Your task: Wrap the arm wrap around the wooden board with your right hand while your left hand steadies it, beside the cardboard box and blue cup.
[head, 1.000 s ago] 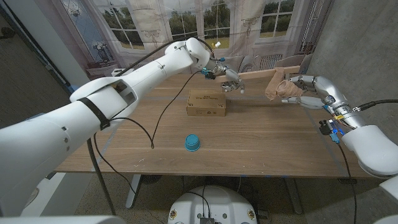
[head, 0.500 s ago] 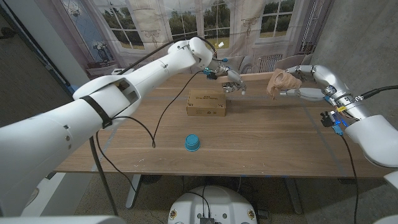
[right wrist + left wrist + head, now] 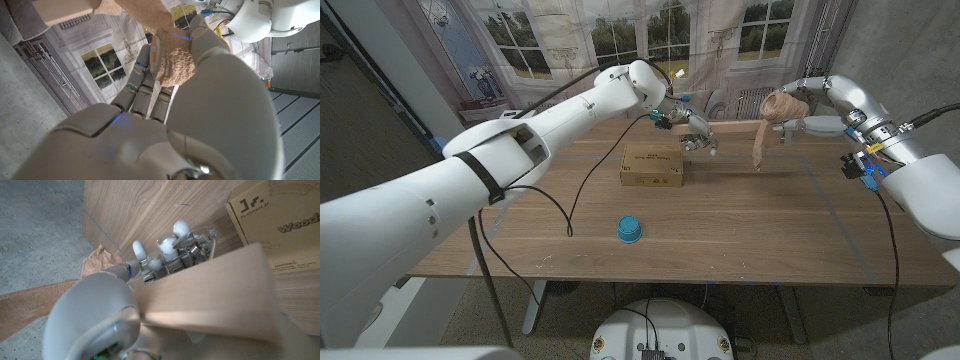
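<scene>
The wooden board (image 3: 735,124) is a pale strip held level above the table's far side; my left hand (image 3: 692,130) grips its left end. In the left wrist view the board (image 3: 210,295) crosses over that hand's fingers (image 3: 165,255). My right hand (image 3: 802,108) is raised at the board's right end and holds the tan arm wrap (image 3: 767,118), whose loose tail hangs toward the table. The right wrist view shows the rolled wrap (image 3: 172,55) clasped between that hand's fingers, with the board's end (image 3: 65,10) beyond. The cardboard box (image 3: 652,166) lies below the left hand, and the blue cup (image 3: 629,230) stands nearer me.
A black cable (image 3: 570,205) trails from my left arm across the wooden table (image 3: 760,230). Chairs and a window backdrop stand behind the far edge. The box (image 3: 280,225) is close beside the left hand.
My right hand has risen with the wrap, whose tail now hangs down. The left hand with the board has stayed nearly still.
</scene>
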Controlling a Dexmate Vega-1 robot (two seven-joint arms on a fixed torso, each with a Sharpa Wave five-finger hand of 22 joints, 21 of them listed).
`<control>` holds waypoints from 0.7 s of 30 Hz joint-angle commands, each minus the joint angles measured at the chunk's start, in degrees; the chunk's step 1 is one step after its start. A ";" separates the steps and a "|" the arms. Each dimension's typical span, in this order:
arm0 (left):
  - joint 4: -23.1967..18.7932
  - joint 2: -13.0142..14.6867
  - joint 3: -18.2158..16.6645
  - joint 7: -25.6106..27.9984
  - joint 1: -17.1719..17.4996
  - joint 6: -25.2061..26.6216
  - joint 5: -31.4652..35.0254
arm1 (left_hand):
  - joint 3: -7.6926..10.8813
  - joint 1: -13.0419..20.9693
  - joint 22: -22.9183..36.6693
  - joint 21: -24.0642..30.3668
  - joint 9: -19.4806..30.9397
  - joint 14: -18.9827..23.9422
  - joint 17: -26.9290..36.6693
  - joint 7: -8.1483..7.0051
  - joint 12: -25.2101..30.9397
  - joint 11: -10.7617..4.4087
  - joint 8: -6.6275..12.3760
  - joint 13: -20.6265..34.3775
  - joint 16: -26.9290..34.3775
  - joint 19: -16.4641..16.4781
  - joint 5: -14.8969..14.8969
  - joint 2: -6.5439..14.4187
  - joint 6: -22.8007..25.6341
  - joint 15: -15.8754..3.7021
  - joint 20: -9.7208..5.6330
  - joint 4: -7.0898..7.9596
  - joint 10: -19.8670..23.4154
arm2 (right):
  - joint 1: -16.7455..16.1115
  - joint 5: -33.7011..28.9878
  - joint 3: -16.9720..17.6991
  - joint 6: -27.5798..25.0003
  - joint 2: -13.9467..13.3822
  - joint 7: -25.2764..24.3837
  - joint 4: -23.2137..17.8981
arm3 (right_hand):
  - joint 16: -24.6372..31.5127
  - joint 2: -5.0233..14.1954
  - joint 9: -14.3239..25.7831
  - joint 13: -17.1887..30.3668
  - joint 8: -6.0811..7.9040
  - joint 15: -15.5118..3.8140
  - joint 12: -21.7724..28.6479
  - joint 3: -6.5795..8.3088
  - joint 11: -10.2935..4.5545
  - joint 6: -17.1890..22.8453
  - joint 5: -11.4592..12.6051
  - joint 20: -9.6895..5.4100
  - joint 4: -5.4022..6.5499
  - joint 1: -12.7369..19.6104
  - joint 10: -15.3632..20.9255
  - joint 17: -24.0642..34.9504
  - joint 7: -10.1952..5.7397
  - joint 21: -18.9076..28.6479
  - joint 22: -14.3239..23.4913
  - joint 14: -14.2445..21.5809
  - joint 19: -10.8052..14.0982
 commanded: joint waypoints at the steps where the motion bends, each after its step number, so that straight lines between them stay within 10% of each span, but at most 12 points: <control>1: 2.35 -1.47 0.70 -1.28 -0.85 -0.94 0.60 | 0.00 0.71 0.29 0.27 0.19 4.71 0.15 0.11 2.98 -0.65 -0.12 0.21 0.68 0.46 -0.07 0.81 0.42 -4.20 -5.28 -0.28 0.68 | 8.65 1.86 -0.53 -4.13 -4.76 2.93 1.28 | -0.16 9.79 0.24 0.23 0.06 -14.71 0.17 4.62 1.47 12.19 0.07 -3.11 5.13 8.49 11.86 0.21 4.55 0.25 0.04 23.31 0.04; 21: 2.75 -1.85 0.82 -2.99 -1.07 -1.66 0.72 | -0.12 0.75 0.48 0.30 -0.22 4.61 -0.15 0.11 2.98 -0.67 -0.37 0.20 0.47 0.20 -0.23 0.61 0.59 -4.15 -5.14 -0.27 0.72 | 22.65 8.86 -7.54 -7.20 -13.67 4.25 7.75 | -0.56 9.95 0.48 0.08 -0.31 -14.70 -0.15 4.33 1.42 12.24 0.17 -3.25 5.14 8.47 12.06 0.33 4.38 0.58 0.01 23.45 -0.02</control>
